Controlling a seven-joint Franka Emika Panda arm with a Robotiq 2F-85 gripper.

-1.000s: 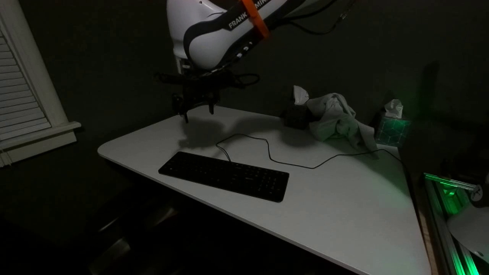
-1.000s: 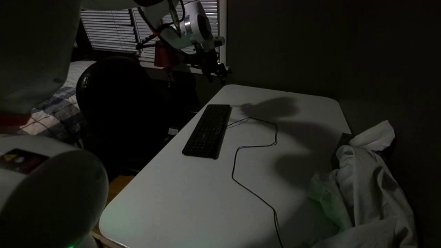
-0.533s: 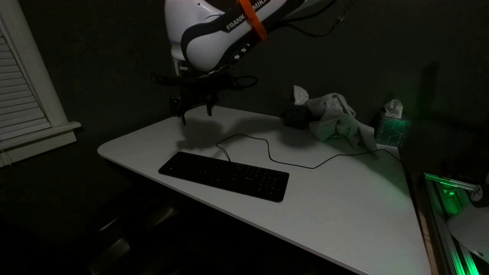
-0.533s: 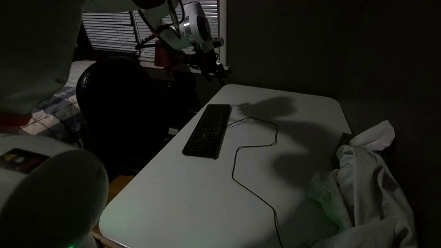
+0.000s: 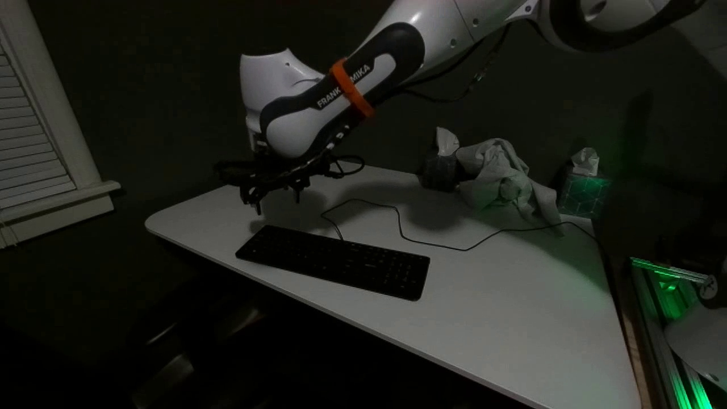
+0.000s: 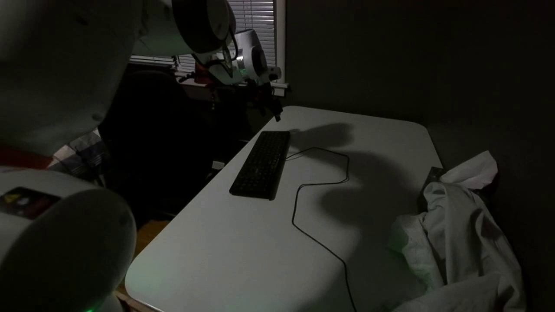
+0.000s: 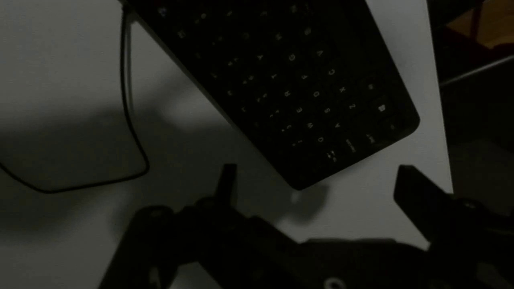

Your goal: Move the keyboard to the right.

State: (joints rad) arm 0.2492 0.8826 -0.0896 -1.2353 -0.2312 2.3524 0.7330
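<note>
The keyboard is long, flat and black. It lies flat on the white table near its long edge, in both exterior views (image 5: 332,262) (image 6: 261,166). In the wrist view its end with the letter keys (image 7: 289,80) fills the upper middle. My gripper (image 5: 278,205) is open and empty, in the air above the table by the keyboard's end near the window. It also shows in an exterior view (image 6: 273,115), dark against the background. In the wrist view the fingers (image 7: 317,166) are wide apart, with a keyboard corner appearing between them. I see no contact.
The thin dark cable (image 5: 401,227) runs from the keyboard's back edge across the table (image 6: 208,251). A pale cloth (image 5: 500,170) and a dark tissue box (image 5: 440,173) sit at the back. Another tissue box (image 5: 585,196) stands at a corner. A dark chair (image 6: 151,143) is beside the table.
My gripper has come down toward the table and moved slightly left in an exterior view, closer to the keyboard's end. The keyboard and cable have not moved.
</note>
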